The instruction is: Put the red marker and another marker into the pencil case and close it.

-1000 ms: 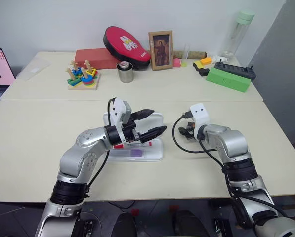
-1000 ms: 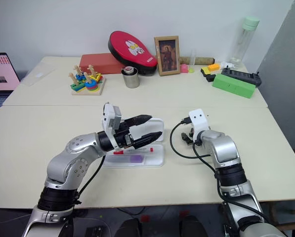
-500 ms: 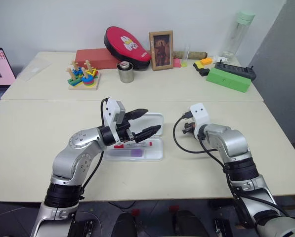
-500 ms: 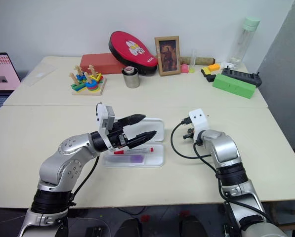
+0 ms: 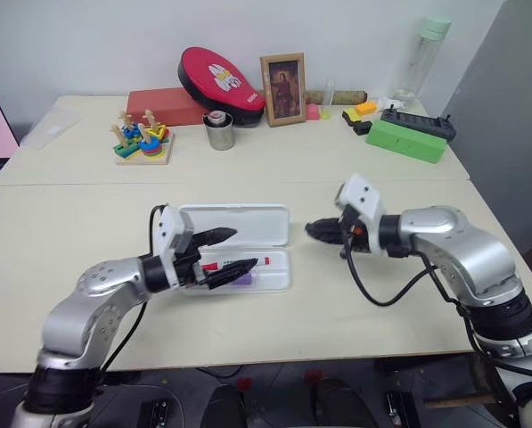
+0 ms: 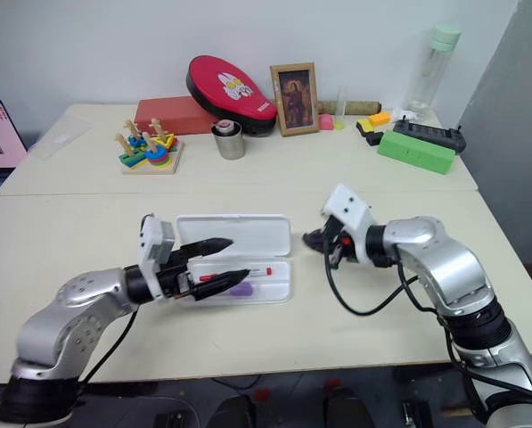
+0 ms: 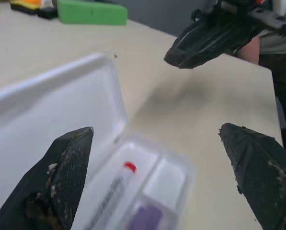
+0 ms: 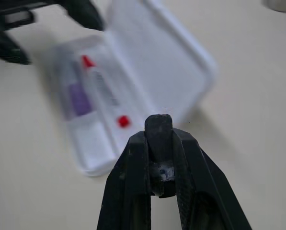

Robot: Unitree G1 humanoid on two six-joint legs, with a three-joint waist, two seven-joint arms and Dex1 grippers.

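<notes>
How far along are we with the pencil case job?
Both pens look loaded: the red marker and the purple highlighter lie in the pencil case. Nothing is held; the left gripper is open over the tray, the right gripper shut beside the lid. Closing the lid remains.

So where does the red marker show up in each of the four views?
Left eye: red marker in the pencil case, beyond the purple highlighter.
Right eye: same tray.
Left wrist: red tip, lower centre.
Right wrist: white barrel between red ends, centre.
Shared landmark: the highlighter lying alongside.
</notes>
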